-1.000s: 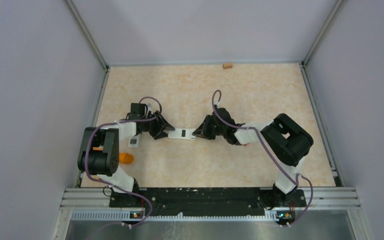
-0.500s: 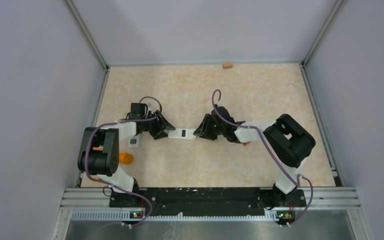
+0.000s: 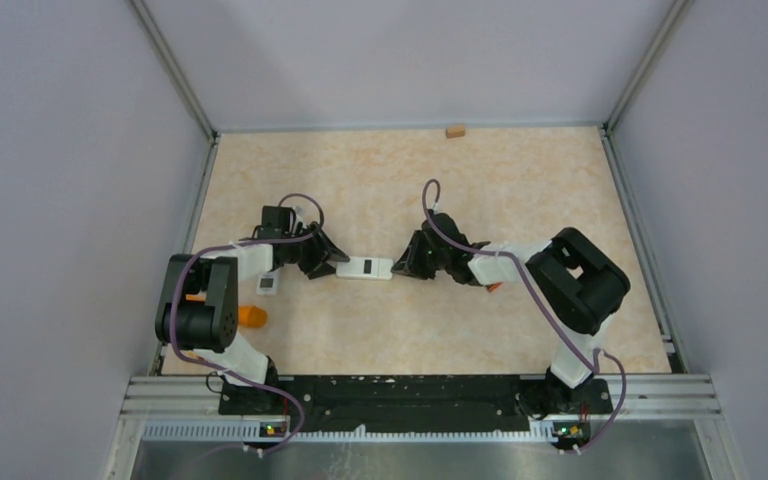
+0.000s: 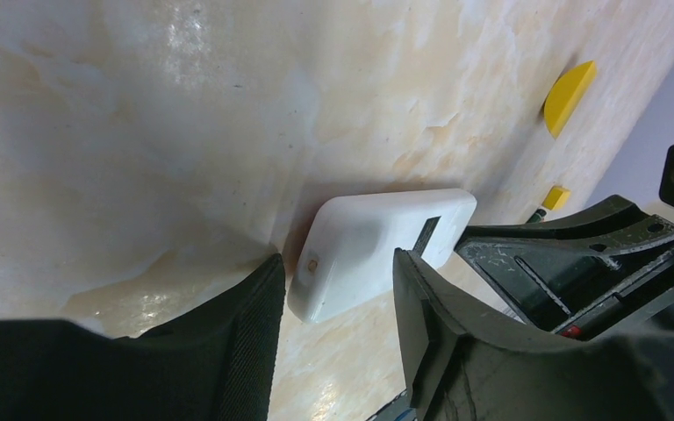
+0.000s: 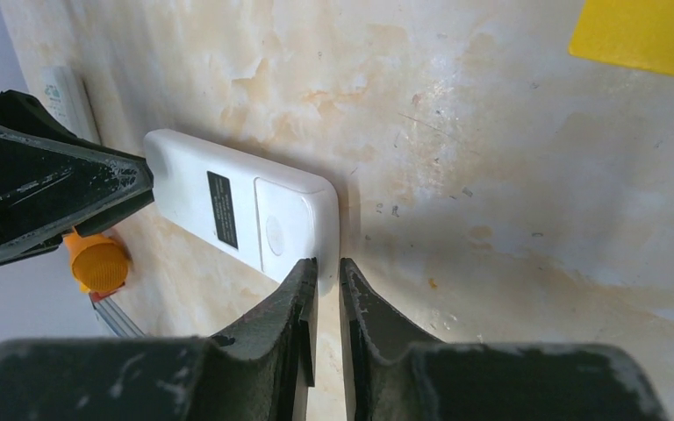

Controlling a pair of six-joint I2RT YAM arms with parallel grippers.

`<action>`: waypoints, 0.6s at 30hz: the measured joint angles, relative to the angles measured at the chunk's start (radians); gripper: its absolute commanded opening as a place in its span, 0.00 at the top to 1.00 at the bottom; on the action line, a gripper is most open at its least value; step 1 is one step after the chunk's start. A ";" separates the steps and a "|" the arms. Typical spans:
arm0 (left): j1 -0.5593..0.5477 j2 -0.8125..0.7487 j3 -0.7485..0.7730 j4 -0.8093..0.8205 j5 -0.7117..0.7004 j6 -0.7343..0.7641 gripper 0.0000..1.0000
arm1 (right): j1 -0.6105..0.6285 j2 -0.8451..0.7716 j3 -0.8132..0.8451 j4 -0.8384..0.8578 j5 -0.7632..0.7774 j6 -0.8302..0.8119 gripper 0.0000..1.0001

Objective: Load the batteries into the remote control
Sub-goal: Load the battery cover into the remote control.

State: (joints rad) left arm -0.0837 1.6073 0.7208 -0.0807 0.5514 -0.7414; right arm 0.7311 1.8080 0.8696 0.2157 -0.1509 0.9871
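The white remote control (image 3: 365, 267) lies back-up at the table's middle, between both grippers. It shows a dark rectangle (image 5: 221, 210) and a closed cover panel (image 5: 281, 230). My left gripper (image 3: 334, 263) is open and straddles the remote control's (image 4: 377, 250) left end, with a thin gap at one finger (image 4: 246, 333). My right gripper (image 5: 326, 267) is almost shut, and the remote's right end corner sits between its fingertips (image 5: 305, 285). A small orange piece (image 3: 494, 287) peeks from under the right forearm. I cannot tell whether it is one of the batteries.
A second white remote with buttons (image 3: 268, 285) and a larger orange cylinder (image 3: 252, 316) lie by the left arm. Yellow pieces (image 4: 569, 95) (image 5: 645, 35) lie on the table, and a small tan block (image 3: 454, 131) sits at the back wall. Walls close in on three sides.
The right gripper's jaws stayed almost shut at the remote's right end. The right arm's elbow shifted slightly to the right. The left arm and the remote stayed put.
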 measured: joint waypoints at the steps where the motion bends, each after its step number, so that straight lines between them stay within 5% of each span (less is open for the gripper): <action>1: 0.000 0.000 0.000 -0.001 -0.002 0.002 0.51 | 0.000 0.001 0.003 -0.001 0.000 -0.002 0.86; 18: -0.001 0.004 -0.019 0.019 -0.005 0.015 0.85 | 0.007 0.032 0.063 -0.049 -0.013 -0.016 0.91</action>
State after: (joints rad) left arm -0.0845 1.6112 0.7017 -0.0620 0.5465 -0.7265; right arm 0.7380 1.8397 0.9325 0.1669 -0.1642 0.9707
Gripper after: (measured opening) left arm 0.318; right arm 0.095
